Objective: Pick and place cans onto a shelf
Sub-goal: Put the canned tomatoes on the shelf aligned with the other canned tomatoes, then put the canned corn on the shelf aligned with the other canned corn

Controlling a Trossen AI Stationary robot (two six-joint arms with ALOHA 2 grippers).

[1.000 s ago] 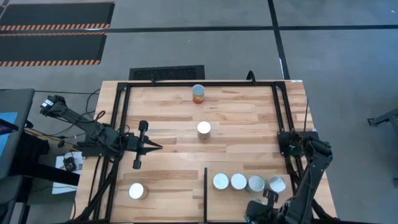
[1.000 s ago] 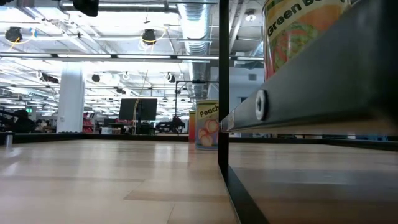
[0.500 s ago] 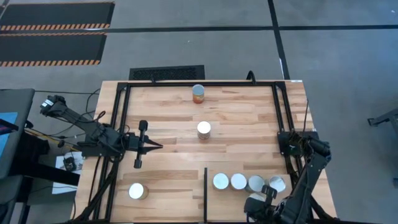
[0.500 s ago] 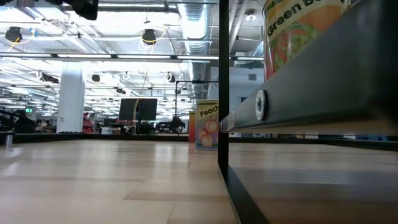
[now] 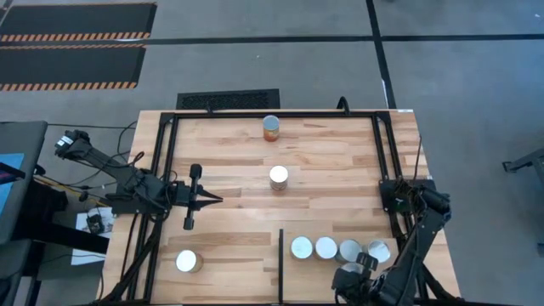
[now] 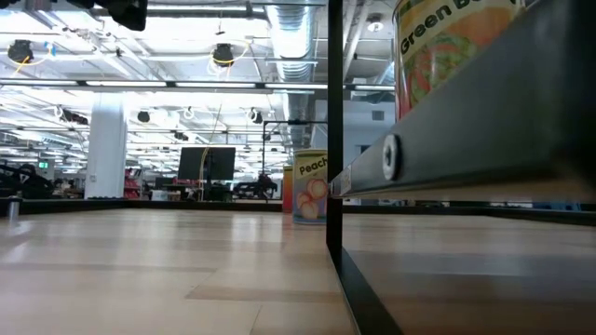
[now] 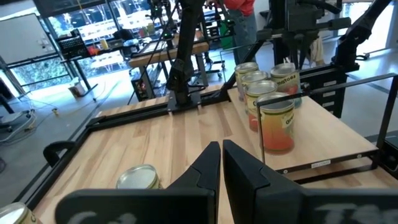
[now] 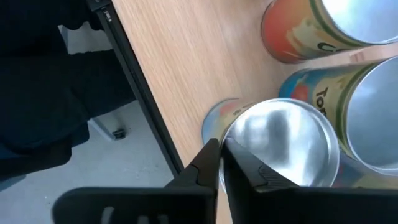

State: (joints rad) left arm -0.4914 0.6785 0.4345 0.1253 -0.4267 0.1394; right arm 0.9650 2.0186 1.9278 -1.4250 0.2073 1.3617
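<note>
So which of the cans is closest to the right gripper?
The can in front of the shelf's row of four; the right gripper sits against its rim, other cans farther back.

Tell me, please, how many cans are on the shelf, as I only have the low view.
Observer: Five cans stand on the shelf, four in a row and one in front, right of the divider.
Operator: Thank you. Where is the right gripper?
Observer: The right gripper hangs just over a can top in front of the row.
Operator: And the left one?
Observer: The left gripper waits shut at the left, holding nothing.
</note>
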